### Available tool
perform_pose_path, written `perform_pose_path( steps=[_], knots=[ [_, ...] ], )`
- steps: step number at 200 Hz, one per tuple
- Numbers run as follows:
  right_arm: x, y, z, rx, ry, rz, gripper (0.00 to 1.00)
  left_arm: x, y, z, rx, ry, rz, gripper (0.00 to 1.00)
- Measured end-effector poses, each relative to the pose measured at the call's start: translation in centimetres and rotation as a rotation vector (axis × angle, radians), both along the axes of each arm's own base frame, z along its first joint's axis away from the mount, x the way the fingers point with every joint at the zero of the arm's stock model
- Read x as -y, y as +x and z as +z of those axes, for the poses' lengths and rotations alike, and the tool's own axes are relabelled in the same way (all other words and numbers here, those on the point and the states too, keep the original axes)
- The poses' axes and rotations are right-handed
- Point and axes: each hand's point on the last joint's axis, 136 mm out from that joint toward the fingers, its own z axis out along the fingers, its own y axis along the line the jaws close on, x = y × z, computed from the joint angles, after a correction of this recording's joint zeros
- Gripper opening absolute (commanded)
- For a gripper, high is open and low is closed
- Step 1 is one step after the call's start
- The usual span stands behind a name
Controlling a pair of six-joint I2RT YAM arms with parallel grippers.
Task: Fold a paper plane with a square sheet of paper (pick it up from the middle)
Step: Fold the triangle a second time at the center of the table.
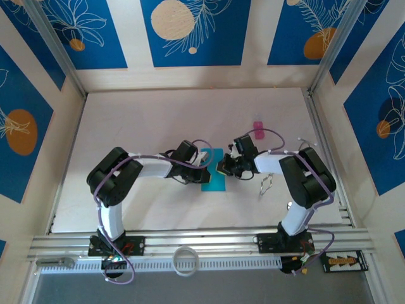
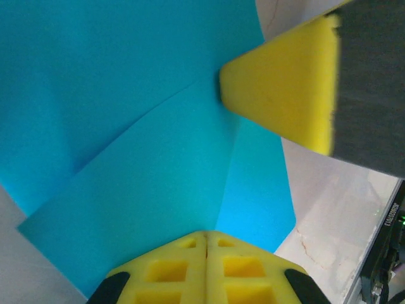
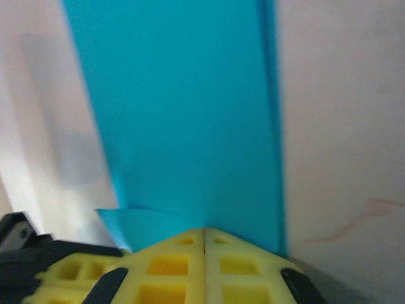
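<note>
centre: blocked by left gripper point(image 1: 204, 159) and right gripper point(image 1: 223, 168), close together over sheet of paper point(image 1: 214, 180) | far table point(image 1: 158, 114): open | pink object point(image 1: 258, 130): beyond right gripper | near edge: crossed by 2 arms point(image 1: 152, 168)

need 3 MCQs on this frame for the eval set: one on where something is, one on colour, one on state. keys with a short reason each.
1. Where does the small pink object lie relative to the cyan paper?
A. On top of it
B. Beyond it and to the right
C. Nearer than it and to the left

2. What colour are the fingers of the left pincer?
A. Yellow
B. Red
C. White

3. What state is the cyan paper in?
A. Flat, no creases
B. Crumpled into a ball
C. Folded, with overlapping flaps

Key:
1 B, the top view puts the pink object farther back and rightward, apart from the paper.
2 A, yellow shows on the left pincer, and on the right pincer, in their wrist views.
3 C, the left wrist view shows layered flaps and crease lines.
</note>
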Motion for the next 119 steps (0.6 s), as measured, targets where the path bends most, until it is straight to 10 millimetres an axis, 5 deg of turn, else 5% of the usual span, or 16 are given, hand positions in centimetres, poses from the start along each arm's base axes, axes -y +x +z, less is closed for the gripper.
perform_pose_path(
  steps=[79,119],
  knots=[
    [0.4,0.1,0.0,-0.010,0.018,-0.005,0.00,1.4,1.1,1.9,-0.027,-0.033,0.015,0.00],
    [0.4,0.1,0.0,-0.011,0.020,-0.005,0.00,2.0,1.2,0.1,-0.071,-0.026,0.008,0.01]
  ],
)
